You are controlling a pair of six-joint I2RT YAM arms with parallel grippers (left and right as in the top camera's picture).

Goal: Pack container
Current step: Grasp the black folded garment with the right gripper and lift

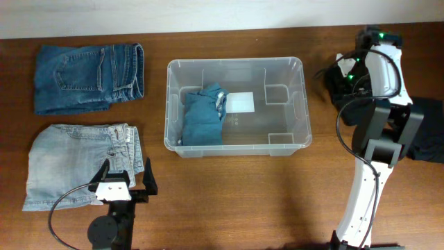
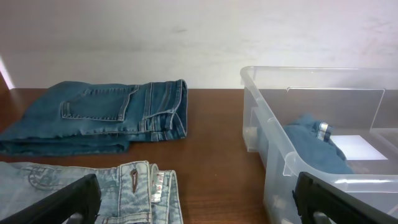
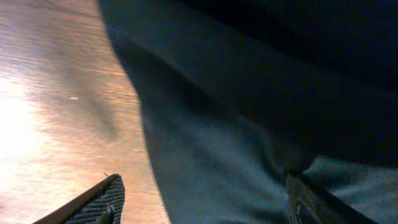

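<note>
One garment in, at least two waiting outside. Mid-table, between both arms: clear container (image 1: pixel 234 61), open-topped, long side facing the robot. Holds a folded teal garment (image 1: pixel 203 114) pushed toward its left end, just beside the white label (image 1: pixel 242 102) on the floor; bare plastic across the right half.

Off to the left, well apart from the rim: dark blue jeans (image 1: pixel 89 68), folded, toward the back of the table; light blue jeans (image 1: pixel 80 163), folded, nearer the front. Neither touched by anything.

Just beside the light pair: left gripper (image 1: pixel 126 173), spread as wide as possible, pinching nothing, pointing across the wood toward the dark pair and the bin wall.

To the right of the bin: right gripper (image 3: pixel 208 199), fingertips far apart at the lower corners of its wrist view, close over a dark cloth (image 3: pixel 249 112). Looks spread rather than clamped; contact with the cloth impossible to tell.

By judgement, packing begun but far from finished: both jeans to go in, likely the dark cloth too.
</note>
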